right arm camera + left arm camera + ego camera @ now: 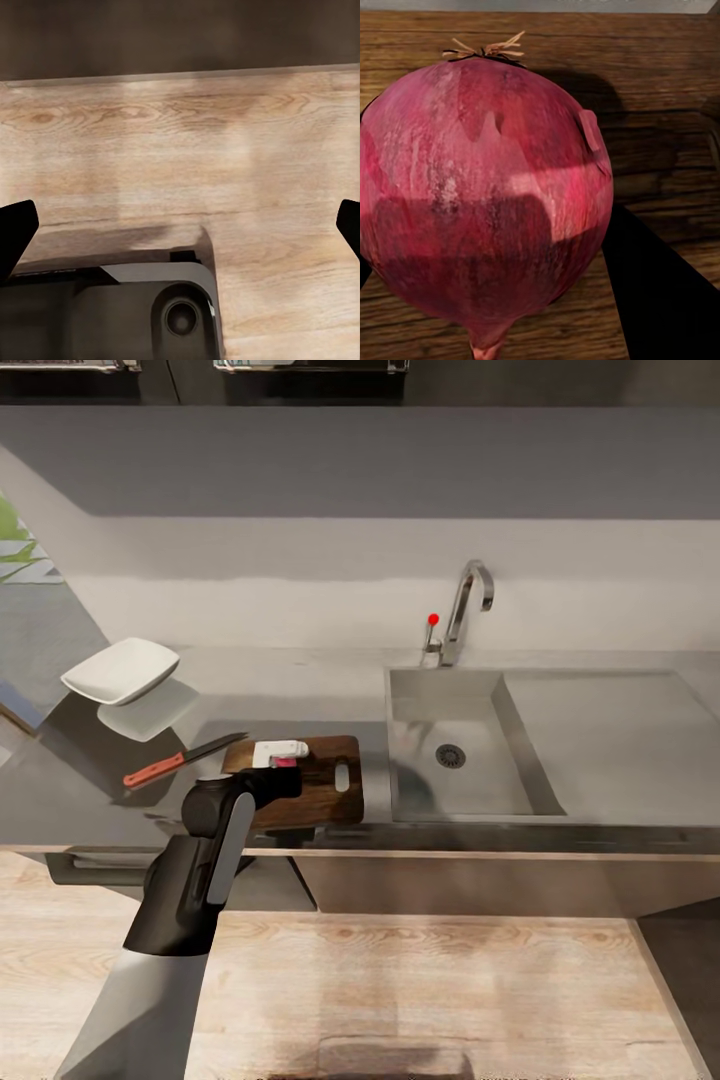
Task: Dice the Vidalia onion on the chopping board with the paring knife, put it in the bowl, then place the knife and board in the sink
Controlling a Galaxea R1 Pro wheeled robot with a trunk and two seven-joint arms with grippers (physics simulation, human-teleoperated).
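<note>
The onion [484, 202] is held clamped by the left gripper [280, 755] over the chopping board [320, 785]; the knife [180, 759] is seen just left. The right gripper [180, 225] is spread wide above wooden floor [225, 150].

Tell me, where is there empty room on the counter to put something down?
The steel drainboard right of the basin is bare, as is the countertop between the white bowl and the tap. It's crowded around the chopping board and paring knife.
</note>
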